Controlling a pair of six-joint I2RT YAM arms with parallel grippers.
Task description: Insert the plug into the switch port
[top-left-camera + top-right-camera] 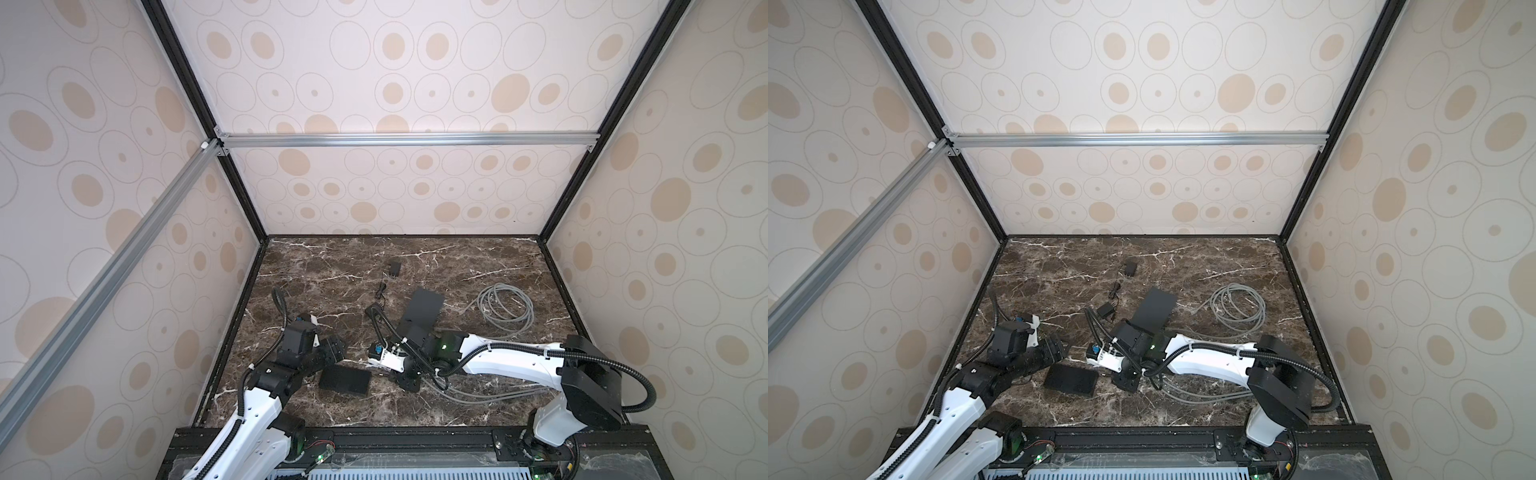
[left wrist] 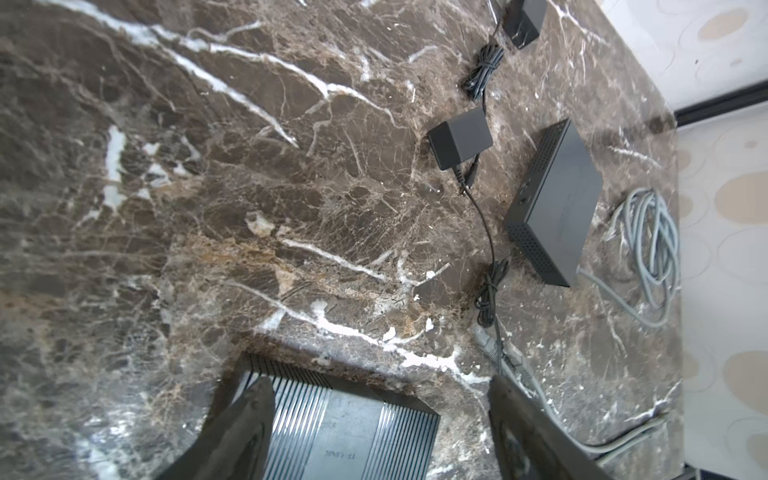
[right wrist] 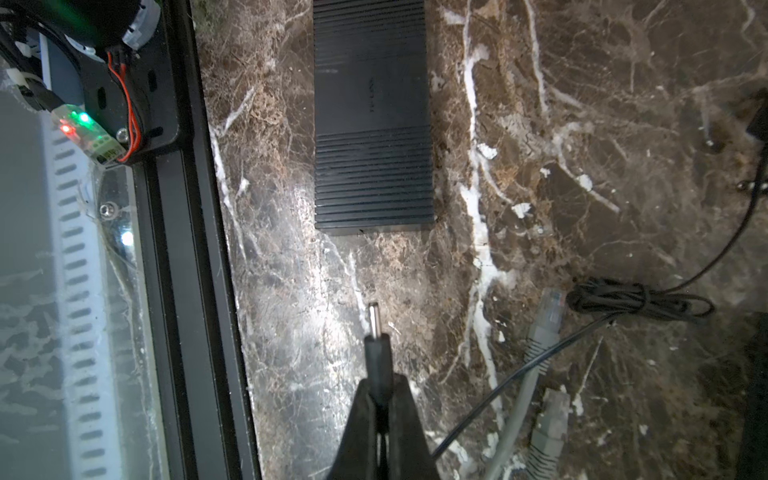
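Plug clenched in right end effector, clear only wrist-side; left end effector released

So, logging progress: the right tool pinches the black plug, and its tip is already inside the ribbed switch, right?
Not inside. The right tool pinches the black plug, but its tip lies short of the ribbed switch, bare table between; the right wrist view shows it.
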